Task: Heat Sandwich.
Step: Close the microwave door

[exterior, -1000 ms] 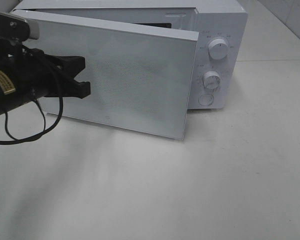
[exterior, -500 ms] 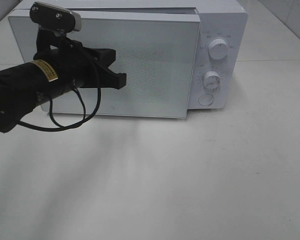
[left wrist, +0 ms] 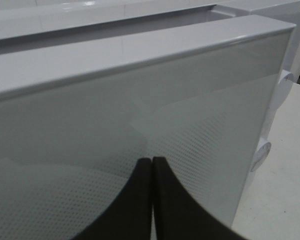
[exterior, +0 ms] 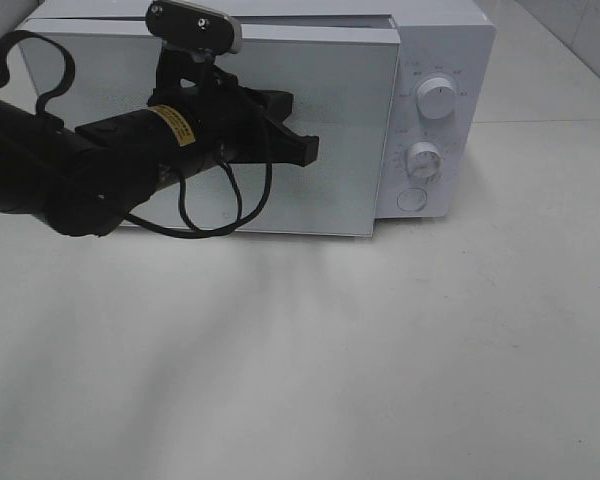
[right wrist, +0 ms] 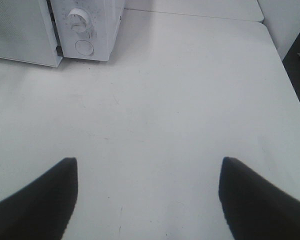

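microwave (exterior: 435,45): we are seeing a white unit sitting on the table (exterior: 400,350).
door (exterior: 345,110): we are seeing it lying almost flush with the front, with a thin dark gap along its top edge.
left gripper (exterior: 305,150): we are seeing its fingers pressed together, gripping nothing, with the tips right at the door's face; we cannot tell whether they are touching it.
right gripper (right wrist: 148,161): we are seeing its fingers spread wide, holding nothing, hanging over the bare table.
sandwich: we are not finding it in any view and cannot tell where it is.

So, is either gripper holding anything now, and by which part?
Nothing is held. The left gripper is shut and empty, at the microwave door; the right gripper is open over the table.
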